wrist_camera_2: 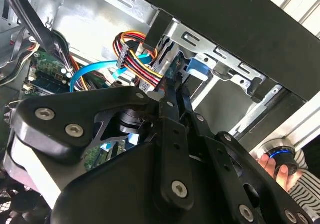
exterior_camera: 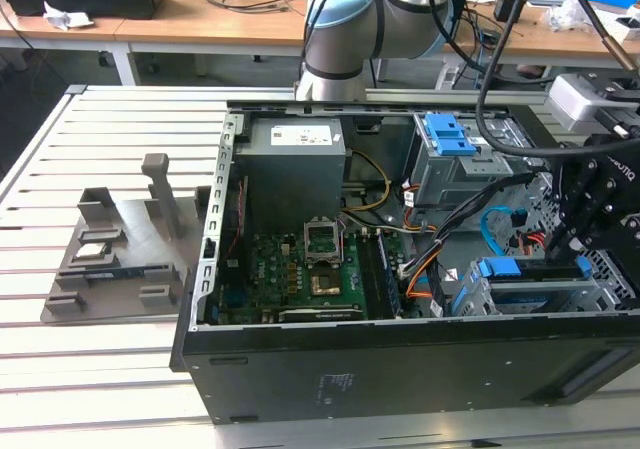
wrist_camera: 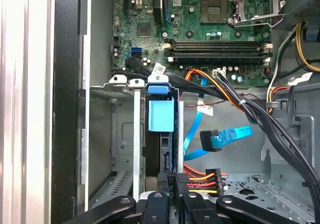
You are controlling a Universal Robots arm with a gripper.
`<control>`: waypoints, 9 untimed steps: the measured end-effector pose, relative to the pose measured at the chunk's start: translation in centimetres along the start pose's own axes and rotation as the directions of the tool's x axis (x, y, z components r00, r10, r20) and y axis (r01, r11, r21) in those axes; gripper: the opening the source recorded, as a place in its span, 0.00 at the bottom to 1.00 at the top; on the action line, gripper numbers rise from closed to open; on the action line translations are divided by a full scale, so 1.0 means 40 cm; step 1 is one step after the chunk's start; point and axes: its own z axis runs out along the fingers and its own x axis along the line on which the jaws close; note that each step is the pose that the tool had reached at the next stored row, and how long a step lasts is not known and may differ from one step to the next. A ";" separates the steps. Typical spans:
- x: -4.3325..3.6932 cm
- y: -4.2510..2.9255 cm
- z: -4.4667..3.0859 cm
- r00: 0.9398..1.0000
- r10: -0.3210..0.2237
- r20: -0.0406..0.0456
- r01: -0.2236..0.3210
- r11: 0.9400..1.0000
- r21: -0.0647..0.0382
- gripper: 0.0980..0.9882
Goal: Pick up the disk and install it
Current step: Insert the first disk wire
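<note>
Right, your biggest landmark is the open computer case (exterior_camera: 400,269) lying on the slatted table (exterior_camera: 60,369), and everything else you can place from it. At the case's far end stands the grey arm (exterior_camera: 345,29); inside the case, toward the exterior view's left, lies the green motherboard (exterior_camera: 290,274) with the power supply box (exterior_camera: 295,164) just behind it. Outside the case, on the exterior view's left, a grey fixture tray (exterior_camera: 120,259) rests on the table.

Toward the case's corner on the exterior view's right you'll find the grey metal drive cage (exterior_camera: 520,294), and the disk (wrist_camera: 161,116) sits inside that cage, standing on edge in its slot with its blue carrier end showing between the cage walls. Your gripper (wrist_camera: 174,181) hangs directly at the disk's near edge; its fingers are drawn close together, narrow, and they seem to pinch the disk's edge, though you can't quite confirm contact.

Beside the disk, within the case, a blue data cable (wrist_camera: 225,136) and a bundle of red, orange and yellow power wires (wrist_camera: 200,181) hang loose

In the second wrist view, a hand (wrist_camera_2: 277,166) in a striped sleeve shows just outside the case wall
</note>
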 end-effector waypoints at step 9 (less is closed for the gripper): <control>0.004 0.000 0.014 1.000 0.017 0.000 -0.017 1.000 -0.001 0.08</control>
